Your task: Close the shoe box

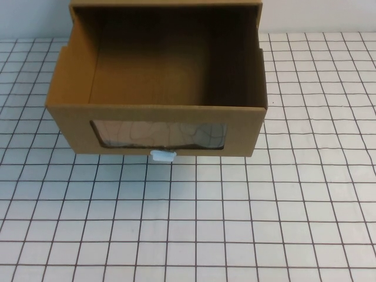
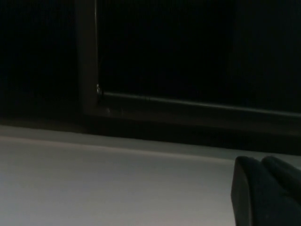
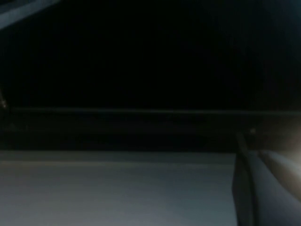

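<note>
The shoe box [image 1: 154, 120] is brown cardboard and stands at the far middle of the gridded table. Its drawer is pulled out toward me from the outer sleeve [image 1: 165, 6], and its inside is empty. The front panel has a wide clear window [image 1: 158, 134] with a small white pull tab [image 1: 163, 155] just below it. Neither gripper shows in the high view. A dark part of my left gripper [image 2: 268, 193] shows in the left wrist view over a pale surface. A dim part of my right gripper [image 3: 268, 188] shows in the right wrist view. The box is in neither wrist view.
The white table with a black grid [image 1: 194, 223] spreads in front of and beside the box. A pale wall [image 1: 317, 14] runs behind it. Both wrist views are dark, with a dark bar [image 2: 197, 106] above a pale flat surface [image 2: 94, 183].
</note>
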Motion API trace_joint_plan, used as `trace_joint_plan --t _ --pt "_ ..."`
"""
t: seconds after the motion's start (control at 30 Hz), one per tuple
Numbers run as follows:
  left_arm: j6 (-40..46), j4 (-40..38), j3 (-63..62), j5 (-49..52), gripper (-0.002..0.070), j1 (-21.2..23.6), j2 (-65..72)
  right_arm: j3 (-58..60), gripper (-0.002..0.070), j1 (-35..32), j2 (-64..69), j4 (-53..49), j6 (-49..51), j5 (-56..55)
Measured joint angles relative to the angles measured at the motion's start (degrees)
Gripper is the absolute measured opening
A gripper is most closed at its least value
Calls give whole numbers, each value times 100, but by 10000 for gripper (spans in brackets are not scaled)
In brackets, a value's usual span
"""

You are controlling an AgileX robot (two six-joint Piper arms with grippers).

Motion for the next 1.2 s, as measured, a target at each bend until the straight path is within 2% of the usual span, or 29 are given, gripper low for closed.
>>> trace_joint_plan --t 0.13,0.3,0.4,0.53,0.63,0.73,0.83,1.0,1.2 --pt "167 0 -722 160 -3 0 542 -867 -15 0 532 0 29 305" --pt "570 -84 -1689 1250 -2 0 1288 -1931 -15 0 1451 0 475 1760" --pt "706 -124 -2230 2180 -2 0 1802 -2475 -15 0 2043 0 668 2956" --pt "729 -124 -2936 4189 -2 0 2516 -2772 -15 0 2703 0 723 4456" --pt "729 -124 -3168 5674 -2 0 3037 -2781 -15 0 3089 0 734 5175" --pt "729 -78 -3182 6639 -2 0 3479 -2781 -15 0 3352 0 734 5627" --pt "742 -16 -3182 7002 -2 0 3907 -2781 -15 0 3541 215 734 5814" --pt "709 -118 -3182 7429 -2 0 4316 -2751 -15 145 3682 1433 734 6407" --pt "498 -337 -3202 6864 -2 -414 4658 -2563 -15 358 3929 1765 -200 7587"
